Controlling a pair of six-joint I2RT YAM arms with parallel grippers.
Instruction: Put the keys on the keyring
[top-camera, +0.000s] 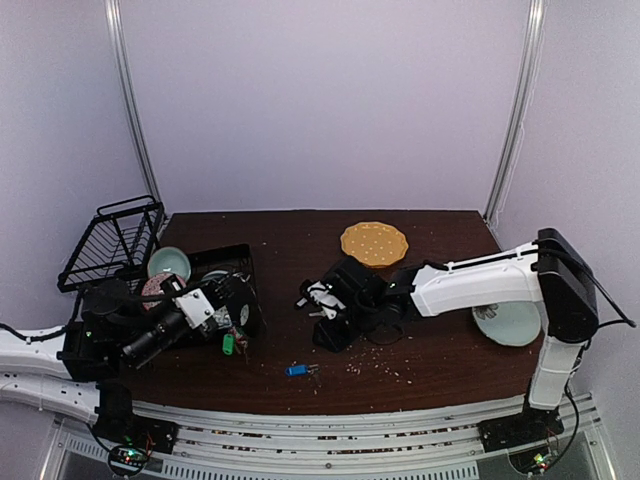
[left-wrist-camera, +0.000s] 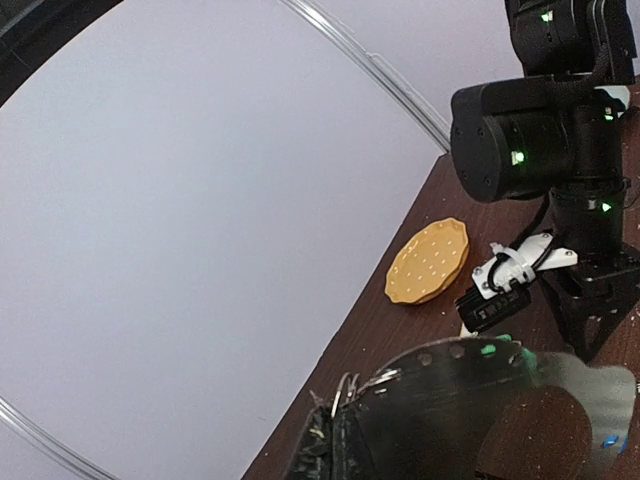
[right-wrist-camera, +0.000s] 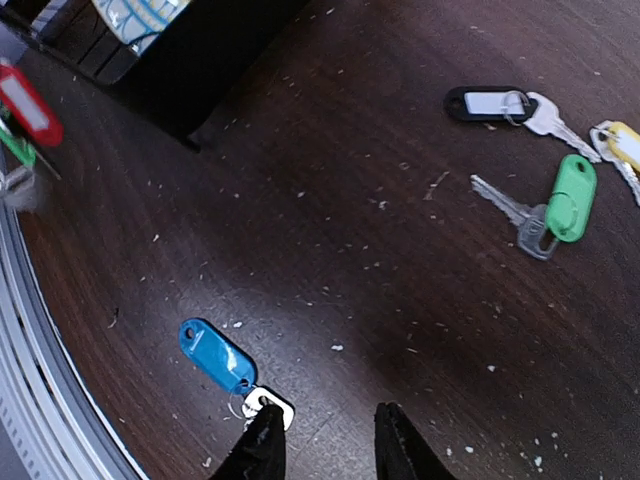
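My left gripper (top-camera: 224, 318) (left-wrist-camera: 335, 428) is shut on the thin grey keyring (left-wrist-camera: 384, 375) at the left. A green-tagged key (top-camera: 228, 343) hangs below it. In the right wrist view a red tag (right-wrist-camera: 28, 100) and that green tag show blurred at the far left. My right gripper (top-camera: 322, 345) (right-wrist-camera: 330, 445) is open, low over the table. Its left fingertip (right-wrist-camera: 265, 440) is at the silver head of the blue-tagged key (right-wrist-camera: 215, 355) (top-camera: 296, 370). Black-tagged (right-wrist-camera: 485, 103), green-tagged (right-wrist-camera: 565, 200) and cream-tagged (right-wrist-camera: 622, 145) keys lie apart beyond it.
An orange dotted plate (top-camera: 374, 243) (left-wrist-camera: 428, 262) lies at the back. A black wire rack (top-camera: 110, 240), a teal bowl (top-camera: 168, 263) and a black bin (top-camera: 228, 280) stand at the left. A pale bowl (top-camera: 507, 323) sits at the right. Crumbs dot the dark table (right-wrist-camera: 330, 200).
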